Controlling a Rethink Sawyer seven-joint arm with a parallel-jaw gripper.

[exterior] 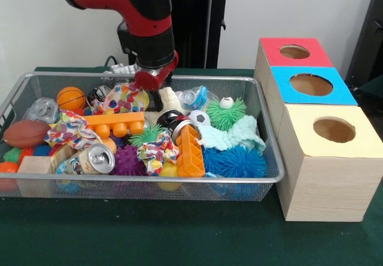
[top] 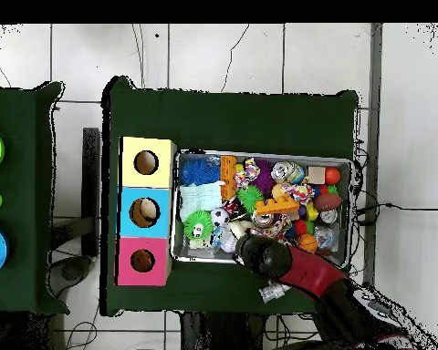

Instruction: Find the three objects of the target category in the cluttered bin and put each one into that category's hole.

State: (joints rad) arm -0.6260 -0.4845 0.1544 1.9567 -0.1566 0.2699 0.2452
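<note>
Can't tell if my pincer [exterior: 154, 79] is open; the bin's [exterior: 149, 179] yellow toy [exterior: 169, 169] looks light, squishy, so grab its body.

A plain pale wall [exterior: 54, 33] rises behind the pincer, a dark green table cover [exterior: 149, 236] spreads below it, and white floor tiles [top: 223, 55] surround the table.

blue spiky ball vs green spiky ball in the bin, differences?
The blue spiky ball is larger and lies near the bin's front rim; the green spiky ball is smaller, sits farther back, and has a small white ball on top. Both have soft, hair-like spikes.
</note>
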